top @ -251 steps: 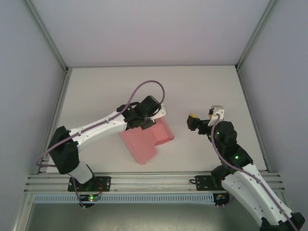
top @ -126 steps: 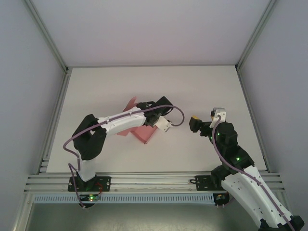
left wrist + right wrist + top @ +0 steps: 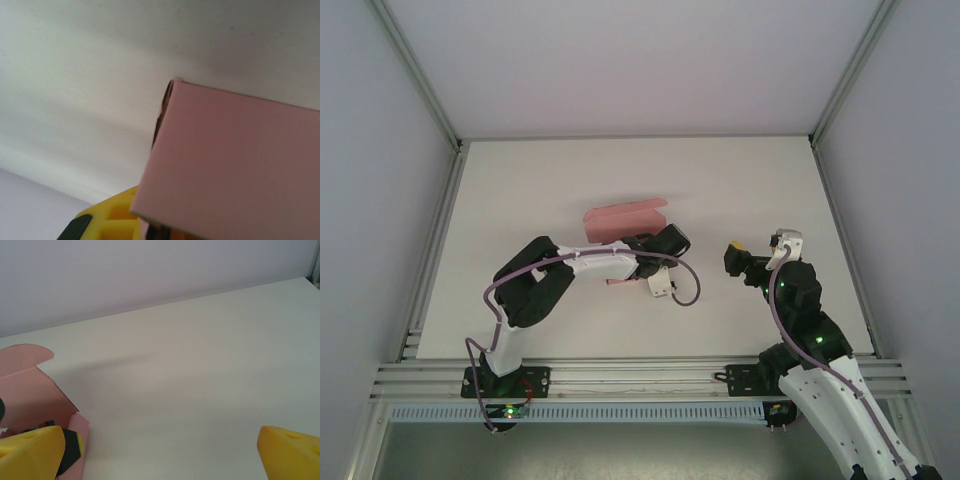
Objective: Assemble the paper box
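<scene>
The pink paper box (image 3: 625, 219) stands partly folded at the table's middle, one long panel up and its broad face seen by the top camera. My left gripper (image 3: 632, 262) is shut on its lower part, the wrist twisted over. In the left wrist view a flat pink panel (image 3: 240, 165) hides most of the jaws, and one yellow finger (image 3: 102, 225) shows beneath it. My right gripper (image 3: 738, 257) hangs open a hand's width to the box's right, touching nothing. The right wrist view has the box (image 3: 35, 395) at its left edge, with a rounded flap up.
The white table (image 3: 740, 180) is bare around the box and bounded by grey walls with metal rails at the left, right and near edges. The left arm's purple cable (image 3: 685, 285) loops beside the wrist.
The left arm swung right and rolled its wrist, so the pink sheet went from being held tilted in the air to standing low by the table. The right gripper drifted slightly right, still open.
</scene>
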